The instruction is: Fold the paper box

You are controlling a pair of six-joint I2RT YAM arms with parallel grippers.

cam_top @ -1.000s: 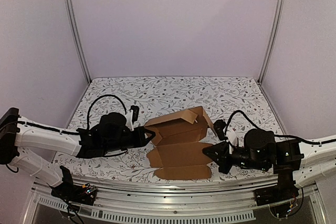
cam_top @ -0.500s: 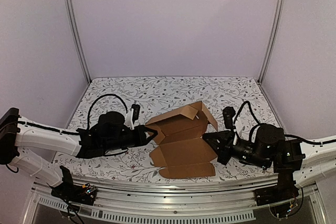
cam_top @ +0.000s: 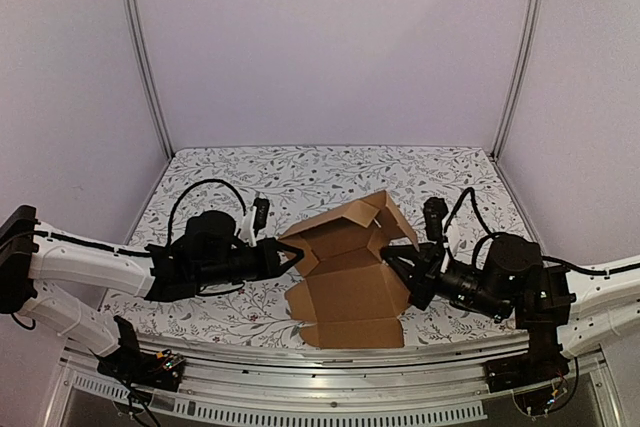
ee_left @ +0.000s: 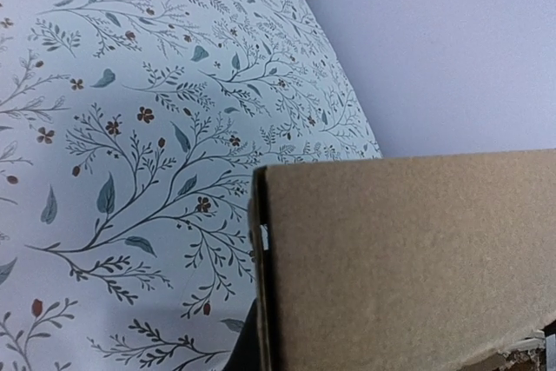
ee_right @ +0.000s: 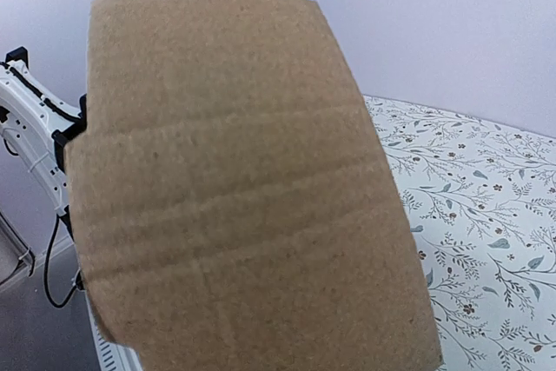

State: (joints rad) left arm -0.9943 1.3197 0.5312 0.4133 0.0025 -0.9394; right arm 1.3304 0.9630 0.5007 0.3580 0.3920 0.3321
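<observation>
The paper box (cam_top: 345,287) is a brown cardboard sheet, partly folded, lying in the middle of the table with its back panels raised. My left gripper (cam_top: 292,255) is shut on the box's left flap. In the left wrist view that flap (ee_left: 408,258) shows its broad face and fills the lower right. My right gripper (cam_top: 396,269) is shut and pressed against the raised right flap. That flap (ee_right: 234,197) faces the right wrist camera flat-on and hides the fingers.
The table carries a white cloth with a floral print (cam_top: 330,172), closed in by lilac walls and metal posts (cam_top: 140,47). A metal rail (cam_top: 320,367) runs along the near edge. The left arm (ee_right: 26,119) shows behind the flap in the right wrist view.
My right gripper has moved left and up against the box, and the right flap has risen. The box's front panel has shifted slightly. The left gripper has barely moved.
</observation>
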